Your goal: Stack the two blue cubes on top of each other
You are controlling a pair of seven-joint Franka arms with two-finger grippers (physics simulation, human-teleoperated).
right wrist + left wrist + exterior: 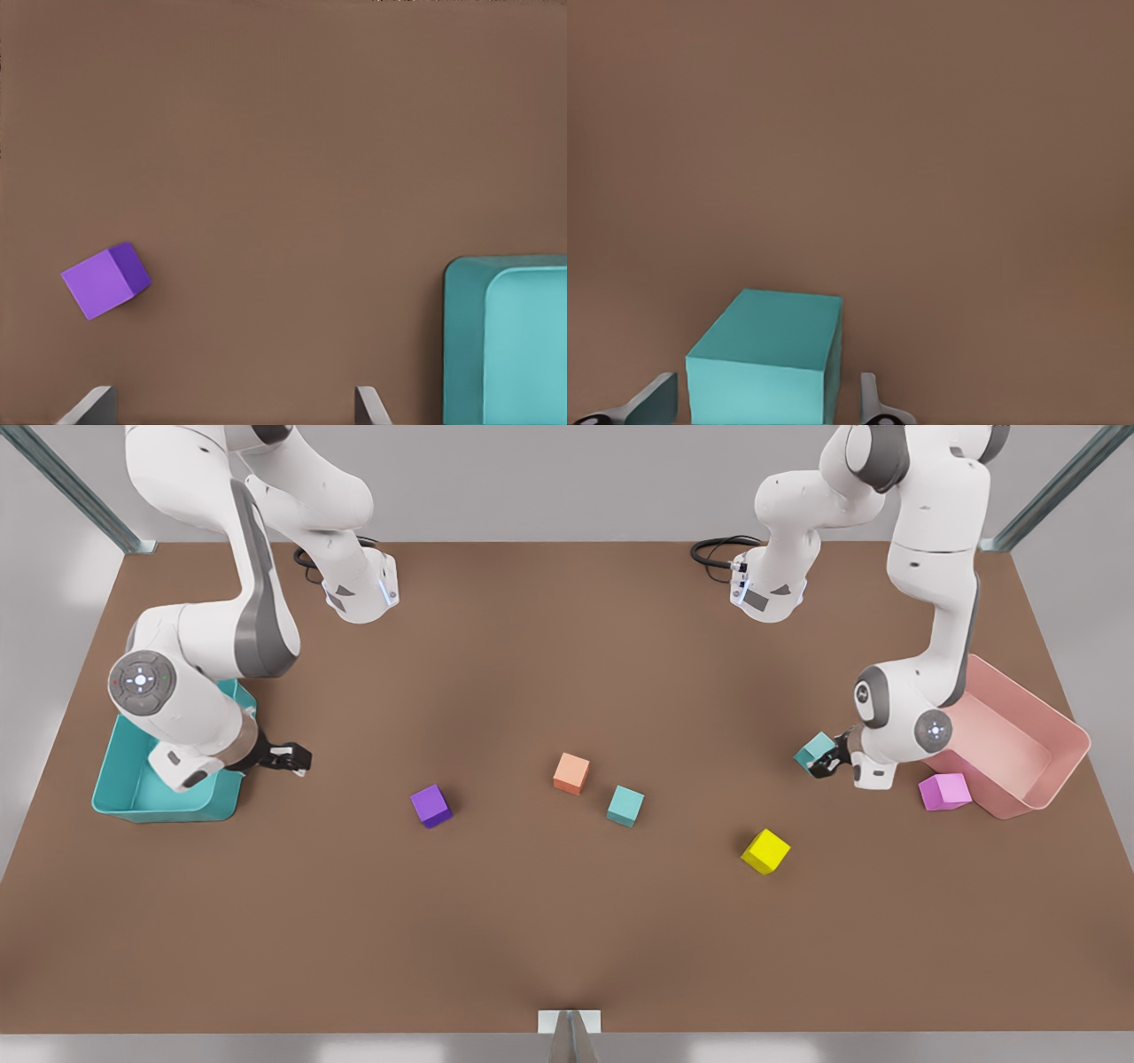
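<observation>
Left wrist view shows the left tool (769, 403) open around one blue cube (766, 359), still on the tabletop (567, 921). The other blue cube (625, 805) lies well apart. The right tool (292, 758) waits, spread wide, beside the teal bin (115, 793).

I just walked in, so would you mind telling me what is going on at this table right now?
Two Franka arms are working over a brown table strewn with coloured cubes. The left gripper, at the front view's right by the pink bin, has its fingers around one blue cube. The other blue cube sits mid-table beside an orange cube, so nothing is stacked yet. The right gripper waits open and empty by the teal bin, near a purple cube.
</observation>
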